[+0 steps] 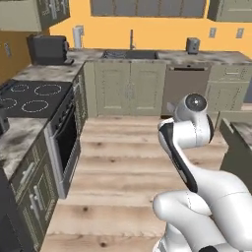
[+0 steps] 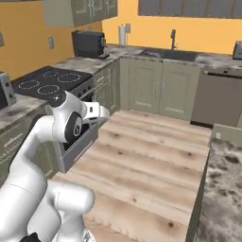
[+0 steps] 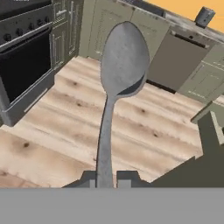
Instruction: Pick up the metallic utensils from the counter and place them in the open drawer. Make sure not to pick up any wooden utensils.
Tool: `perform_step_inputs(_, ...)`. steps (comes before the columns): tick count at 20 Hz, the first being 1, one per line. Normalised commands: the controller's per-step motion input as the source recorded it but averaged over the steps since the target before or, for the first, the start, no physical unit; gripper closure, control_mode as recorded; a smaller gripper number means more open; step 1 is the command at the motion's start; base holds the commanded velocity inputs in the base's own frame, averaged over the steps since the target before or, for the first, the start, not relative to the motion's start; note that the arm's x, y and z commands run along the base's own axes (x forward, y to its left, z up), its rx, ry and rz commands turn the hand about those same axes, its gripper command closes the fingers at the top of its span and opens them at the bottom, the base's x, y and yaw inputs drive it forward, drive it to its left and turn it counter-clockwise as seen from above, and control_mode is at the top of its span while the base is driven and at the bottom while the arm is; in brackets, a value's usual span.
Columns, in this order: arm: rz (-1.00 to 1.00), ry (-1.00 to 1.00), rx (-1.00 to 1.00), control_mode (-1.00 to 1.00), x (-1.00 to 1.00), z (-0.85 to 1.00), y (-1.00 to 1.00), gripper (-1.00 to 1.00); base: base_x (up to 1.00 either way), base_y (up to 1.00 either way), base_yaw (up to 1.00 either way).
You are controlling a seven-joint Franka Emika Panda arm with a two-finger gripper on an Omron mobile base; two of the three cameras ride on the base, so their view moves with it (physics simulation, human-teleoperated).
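Above the wooden floor [image 3: 65,131], beside the marble counter [image 2: 224,189], the gripper [image 3: 106,179] holds a grey metal spoon [image 3: 118,87] by its handle end, bowl pointing away toward the cabinets, so the carrying step seems in hand, and next it must reach the open drawer.

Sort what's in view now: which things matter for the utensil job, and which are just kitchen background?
Job:
- spoon, metallic, clamped in the gripper
- island counter

Background:
- stove
- oven
- sink faucet
- coffee machine
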Motion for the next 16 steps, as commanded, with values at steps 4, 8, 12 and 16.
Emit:
perform_step_inputs(4, 0.00, 0.00, 0.00, 1.00, 0.00, 0.00, 0.00, 1.00, 0.99, 0.12, -0.41)
perform_step_inputs(8, 0.00, 0.00, 0.00, 1.00, 0.00, 0.00, 0.00, 1.00, 0.88, 0.24, -0.40)
perform_step_inputs(12, 0.00, 0.00, 0.00, 1.00, 0.00, 0.00, 0.00, 1.00, 0.56, 0.25, -0.56)
perform_step_inputs(16, 0.00, 0.00, 0.00, 1.00, 0.00, 0.00, 0.00, 1.00, 0.32, 0.36, -0.75)
